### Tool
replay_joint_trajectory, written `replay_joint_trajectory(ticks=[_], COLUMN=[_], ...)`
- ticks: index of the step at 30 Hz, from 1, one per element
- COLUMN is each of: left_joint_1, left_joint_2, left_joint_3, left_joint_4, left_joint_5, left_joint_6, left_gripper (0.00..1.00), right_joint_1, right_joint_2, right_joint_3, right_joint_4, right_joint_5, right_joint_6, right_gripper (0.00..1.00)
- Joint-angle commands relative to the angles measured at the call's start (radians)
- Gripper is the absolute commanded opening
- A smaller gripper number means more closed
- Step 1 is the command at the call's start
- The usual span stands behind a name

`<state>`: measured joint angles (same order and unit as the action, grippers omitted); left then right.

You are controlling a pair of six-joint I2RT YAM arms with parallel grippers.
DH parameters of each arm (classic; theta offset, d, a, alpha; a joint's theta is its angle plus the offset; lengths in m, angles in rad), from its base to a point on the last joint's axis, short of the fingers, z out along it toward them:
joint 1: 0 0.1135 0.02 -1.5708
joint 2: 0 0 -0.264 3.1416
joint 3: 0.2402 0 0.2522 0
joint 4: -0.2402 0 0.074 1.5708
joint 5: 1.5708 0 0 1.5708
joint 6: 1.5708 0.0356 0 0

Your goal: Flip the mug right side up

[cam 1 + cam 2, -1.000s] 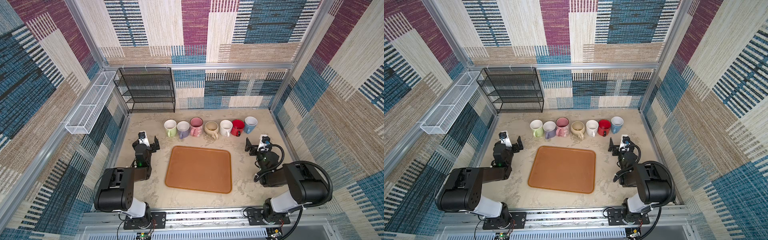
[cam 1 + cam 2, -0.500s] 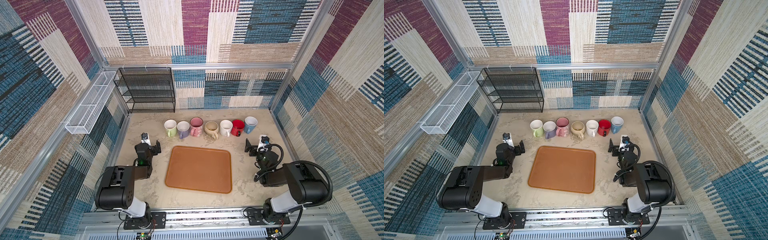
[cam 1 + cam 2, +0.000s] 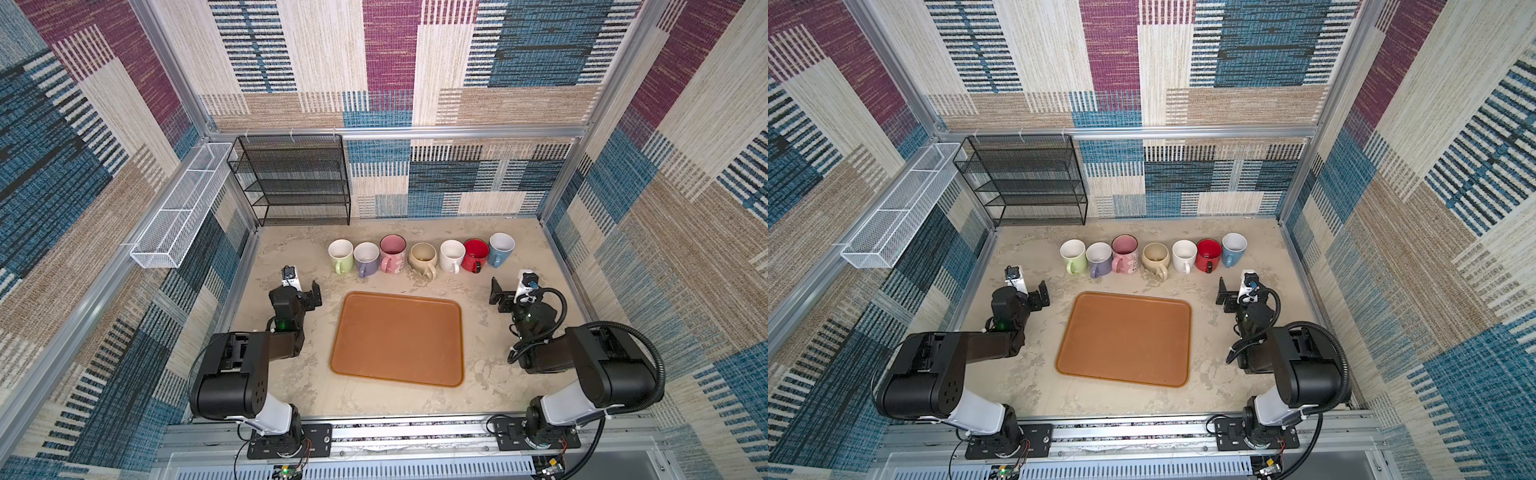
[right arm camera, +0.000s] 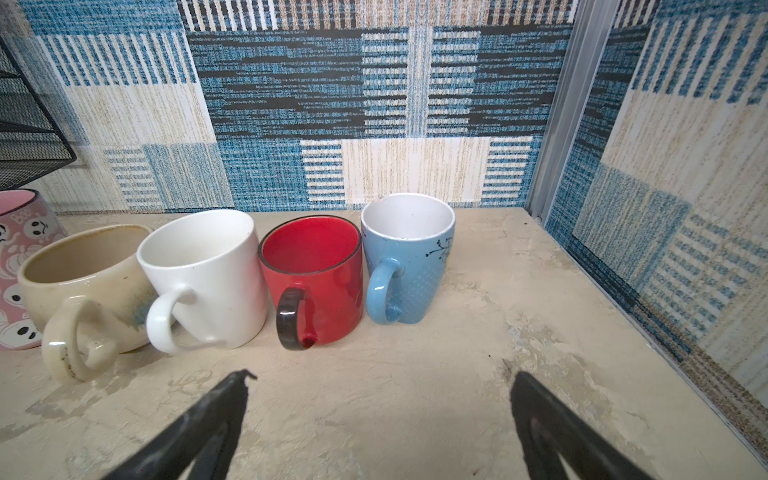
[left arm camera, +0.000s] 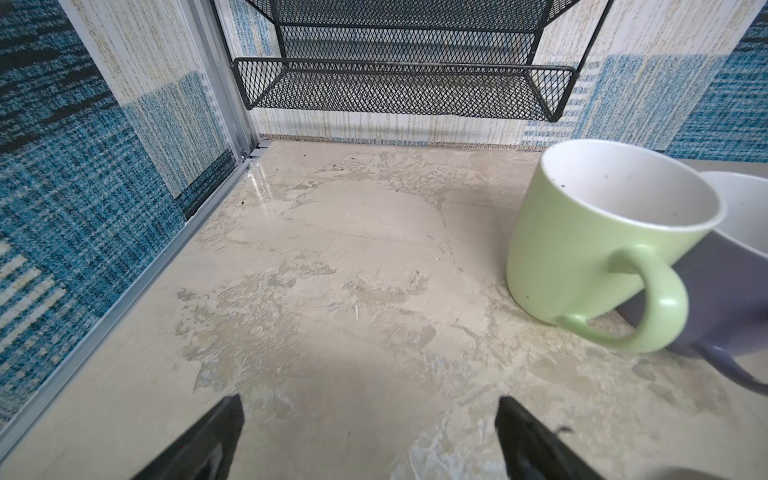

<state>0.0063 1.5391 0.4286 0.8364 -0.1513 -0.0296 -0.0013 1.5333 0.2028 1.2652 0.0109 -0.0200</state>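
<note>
In a top view, row of seven ceramic mugs (image 3: 423,253) mouth-up near back wall, beyond flat brown rectangular plastic tray (image 3: 397,338), left gripper (image 3: 303,289) and right gripper (image 3: 508,293) flanking it, both jaws spread wide, empty, left wrist – beige stone-look tabletop (image 5: 332,270) free to the wall rail, lavender glazed mug (image 5: 731,291) cut off, right wrist – pink ghost-print mug (image 4: 20,232) cropped at the frame edge.

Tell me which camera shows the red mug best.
The right wrist view: the red mug is close, upright, handle facing the camera, between the white mug and blue mug. Both top views show the red mug small, in the row. The left wrist view misses it.
</note>
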Motion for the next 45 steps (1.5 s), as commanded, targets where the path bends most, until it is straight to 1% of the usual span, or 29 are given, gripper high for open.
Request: replay_joint_trajectory(ticks=[1, 3, 4, 6, 8, 9, 10, 12, 14, 15, 17, 18, 20, 22, 25, 27, 28, 29, 31, 32, 33, 35, 37, 40, 42, 44, 45], left_joint_1=[-0.010, -0.011, -0.011, -0.011, -0.012, -0.011, -0.012, -0.011, -0.003, 0.007, 0.007, 0.006, 0.006, 0.006, 0.008, 0.008, 0.008, 0.007, 0.009, 0.016, 0.015, 0.015, 0.010, 0.001, 0.001, 0.000, 0.000], left_joint_2=[-0.003, -0.010, -0.018, -0.021, -0.004, 0.002, -0.004, -0.016, 0.001, -0.009, 0.002, -0.006, 0.001, -0.001, -0.003, -0.013, -0.021, -0.023, -0.002, 0.007, -0.002, -0.024, 0.000, -0.002, -0.007, 0.000, -0.004], left_joint_3=[-0.012, -0.028, -0.056, -0.150, -0.212, -0.210, -0.188, -0.086, 0.016, 0.002, -0.010, -0.005, -0.013, 0.000, -0.003, -0.054, -0.100, -0.158, -0.223, -0.221, -0.205, -0.105, -0.004, -0.039, -0.013, -0.020, -0.015], left_joint_4=[-0.004, 0.019, 0.058, 0.228, 0.367, 0.376, 0.331, 0.119, -0.056, -0.046, 0.001, -0.023, 0.003, -0.026, -0.019, 0.061, 0.130, 0.231, 0.385, 0.396, 0.356, 0.140, -0.016, 0.051, -0.011, 0.015, 0.000], left_joint_5=[0.010, 0.030, 0.074, 0.149, 0.143, 0.124, 0.114, 0.115, 0.147, 0.162, 0.149, 0.151, 0.149, 0.146, 0.144, 0.143, 0.112, 0.056, -0.065, -0.055, -0.040, -0.010, -0.006, -0.025, -0.023, -0.022, -0.023], left_joint_6=[0.025, 0.031, 0.047, 0.076, 0.075, 0.070, 0.067, 0.063, 0.070, 0.056, 0.057, 0.055, 0.057, 0.053, 0.055, 0.053, 0.039, 0.015, -0.035, -0.038, -0.031, -0.024, -0.008, -0.004, -0.006, -0.003, -0.004], left_gripper=[0.99, 0.99, 0.99, 0.99, 0.99, 0.99, 0.99, 0.99, 0.99, 0.99, 0.99, 0.99, 0.99, 0.99, 0.99, 0.99, 0.99, 0.99, 1.00, 0.99, 1.00, 1.00, 0.99, 0.99, 0.99, 0.99, 0.99], right_joint_1=[-0.001, 0.000, 0.000, 0.000, 0.000, -0.001, -0.001, 0.000, 0.000, 0.000, 0.000, 0.000, 0.000, 0.000, -0.001, 0.000, 0.000, 0.000, 0.000, 0.000, 0.000, 0.000, 0.000, 0.000, -0.001, 0.000, 0.000], right_joint_2=[0.001, 0.001, 0.000, 0.001, 0.000, 0.001, 0.000, 0.001, 0.000, -0.001, -0.001, 0.000, 0.000, 0.000, 0.000, 0.000, 0.000, 0.000, 0.001, 0.000, 0.000, 0.001, 0.001, 0.001, 0.000, 0.000, 0.000], right_joint_3=[0.004, 0.002, 0.003, 0.003, 0.002, 0.003, 0.004, 0.002, 0.003, 0.003, 0.002, 0.002, 0.003, 0.003, 0.003, 0.002, 0.003, 0.003, 0.003, 0.002, 0.003, 0.003, 0.002, 0.004, 0.003, 0.004, 0.004], right_joint_4=[0.025, 0.025, 0.026, 0.028, 0.027, 0.026, 0.026, 0.026, 0.026, 0.025, 0.026, 0.026, 0.026, 0.027, 0.026, 0.026, 0.026, 0.027, 0.027, 0.026, 0.026, 0.025, 0.025, 0.025, 0.025, 0.025, 0.025], right_joint_5=[0.015, 0.015, 0.015, 0.015, 0.015, 0.015, 0.015, 0.015, 0.015, 0.016, 0.015, 0.015, 0.016, 0.015, 0.015, 0.015, 0.015, 0.015, 0.015, 0.014, 0.014, 0.015, 0.015, 0.015, 0.015, 0.015, 0.015], right_joint_6=[0.002, 0.002, 0.002, 0.003, 0.002, 0.002, 0.002, 0.002, 0.002, 0.002, 0.003, 0.002, 0.002, 0.002, 0.002, 0.002, 0.002, 0.003, 0.003, 0.002, 0.002, 0.003, 0.002, 0.003, 0.002, 0.002, 0.002], right_gripper=[1.00, 1.00, 1.00, 0.99, 1.00, 1.00, 1.00, 1.00, 1.00, 1.00, 1.00, 1.00, 1.00, 1.00, 1.00, 1.00, 1.00, 1.00, 1.00, 1.00, 1.00, 1.00, 1.00, 1.00, 1.00, 1.00, 1.00])
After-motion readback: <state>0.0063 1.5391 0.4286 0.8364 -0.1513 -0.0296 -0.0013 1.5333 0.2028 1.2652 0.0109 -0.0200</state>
